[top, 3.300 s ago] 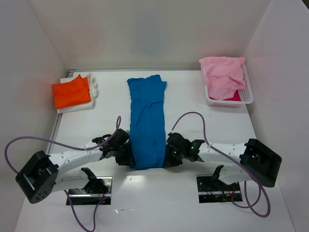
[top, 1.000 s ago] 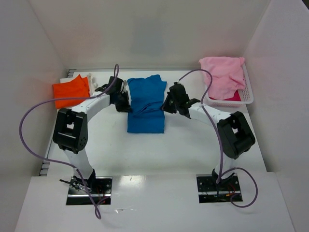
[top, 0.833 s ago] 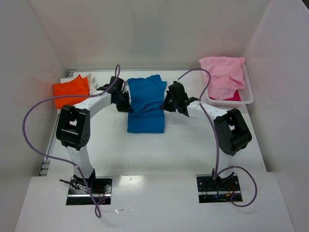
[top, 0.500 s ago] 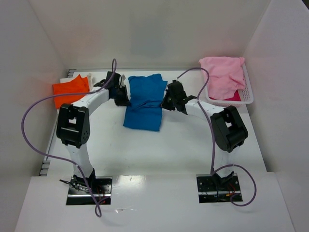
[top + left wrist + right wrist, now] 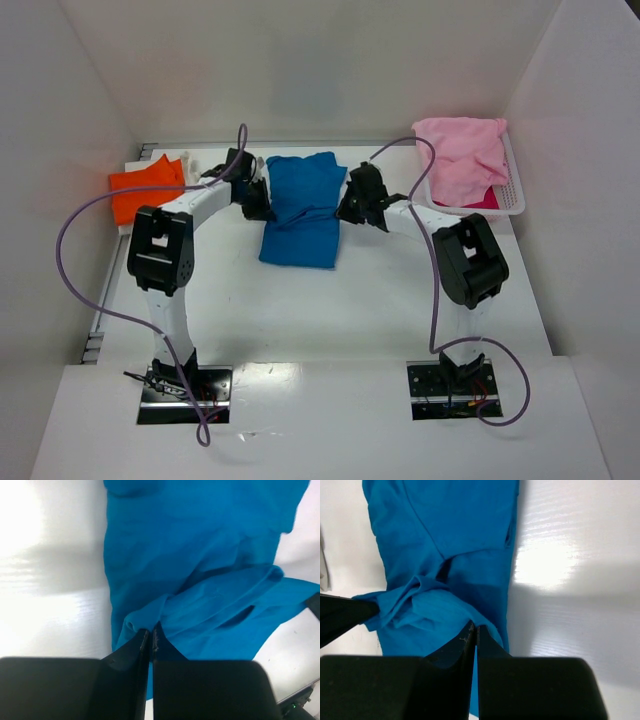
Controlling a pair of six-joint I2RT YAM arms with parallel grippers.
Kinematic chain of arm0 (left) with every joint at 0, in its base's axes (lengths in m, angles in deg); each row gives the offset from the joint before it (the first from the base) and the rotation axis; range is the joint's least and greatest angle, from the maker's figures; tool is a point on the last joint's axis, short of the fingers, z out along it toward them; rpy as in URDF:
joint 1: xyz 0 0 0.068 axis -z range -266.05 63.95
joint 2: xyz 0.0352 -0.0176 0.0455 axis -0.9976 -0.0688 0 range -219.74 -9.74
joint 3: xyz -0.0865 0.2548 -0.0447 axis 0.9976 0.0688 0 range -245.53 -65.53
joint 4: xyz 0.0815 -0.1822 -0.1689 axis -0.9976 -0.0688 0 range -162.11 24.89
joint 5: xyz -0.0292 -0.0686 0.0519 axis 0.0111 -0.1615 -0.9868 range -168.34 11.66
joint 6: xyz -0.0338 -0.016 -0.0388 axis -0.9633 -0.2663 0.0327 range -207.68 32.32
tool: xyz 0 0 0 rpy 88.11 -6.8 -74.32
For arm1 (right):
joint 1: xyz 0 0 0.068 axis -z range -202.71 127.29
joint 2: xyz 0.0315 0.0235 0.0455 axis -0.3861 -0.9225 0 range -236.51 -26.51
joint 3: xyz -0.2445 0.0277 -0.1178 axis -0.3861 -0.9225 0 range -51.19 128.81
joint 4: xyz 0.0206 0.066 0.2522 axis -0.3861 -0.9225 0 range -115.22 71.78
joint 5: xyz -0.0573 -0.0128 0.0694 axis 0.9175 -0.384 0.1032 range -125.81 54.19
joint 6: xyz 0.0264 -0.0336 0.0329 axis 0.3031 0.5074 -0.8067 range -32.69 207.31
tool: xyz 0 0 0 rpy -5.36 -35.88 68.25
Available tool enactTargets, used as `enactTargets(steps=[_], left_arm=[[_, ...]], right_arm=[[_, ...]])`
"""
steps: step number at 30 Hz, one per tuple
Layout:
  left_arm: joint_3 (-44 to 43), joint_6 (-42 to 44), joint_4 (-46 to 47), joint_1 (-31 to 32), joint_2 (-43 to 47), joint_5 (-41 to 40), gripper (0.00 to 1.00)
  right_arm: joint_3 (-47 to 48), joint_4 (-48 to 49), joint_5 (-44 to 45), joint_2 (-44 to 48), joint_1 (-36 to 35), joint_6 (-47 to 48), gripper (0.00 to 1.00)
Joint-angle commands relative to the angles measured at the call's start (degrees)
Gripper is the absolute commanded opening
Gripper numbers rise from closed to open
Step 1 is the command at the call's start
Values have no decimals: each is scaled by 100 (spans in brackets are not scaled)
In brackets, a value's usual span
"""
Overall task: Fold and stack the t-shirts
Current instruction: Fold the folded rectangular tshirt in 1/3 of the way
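1. Left arm (image 5: 195, 205): white shell links, with a boxy black joint block partway along.
2. Right arm (image 5: 415, 221): the same white links and black block.
3. A purple cable (image 5: 70, 225) loops off each arm, bulging toward nine and three o'clock.
4. Each base stands on a shiny metal plate (image 5: 215, 385) at six o'clock.
5. Left gripper (image 5: 262, 205) and right gripper (image 5: 345, 208): matt black, blocky, with thin flat fingers.

Wht basket (image 5: 505, 207) at far-R corner of table (image 5: 400, 290); sides prob. slotted.
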Motion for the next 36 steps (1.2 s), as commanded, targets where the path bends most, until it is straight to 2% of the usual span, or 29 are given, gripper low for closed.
enactTargets(steps=[1, 19, 22, 23, 26, 27, 31, 33, 36], left_arm=[[-404, 183, 81, -93, -123, 31, 5], [-806, 130, 187, -298, -443, 83, 7], [-867, 78, 187, -351, -524, 95, 15], [-916, 78, 187, -363, -566, 144, 23], [-969, 78, 258, -423, -619, 198, 37], [-969, 78, 301, -465, -619, 207, 45], [-1032, 78, 407, -518, -619, 390, 54], [-1162, 149, 398, -518, -619, 400, 58], [-1224, 270, 284, -571, -483, 432, 66]], right_arm=[[377, 325, 174, -156, 89, 133, 5], [968, 378, 122, -705, 195, 224, 5], [1095, 439, 122, -779, 247, 277, 9], [1176, 439, 122, -839, 247, 277, 10], [1307, 378, 109, -1013, 309, 277, 17], [1350, 378, 52, -1023, 309, 287, 20], [1403, 439, 51, -1066, 362, 330, 25], [1404, 439, 51, -1066, 362, 338, 31], [1394, 439, 59, -823, 362, 390, 46]])
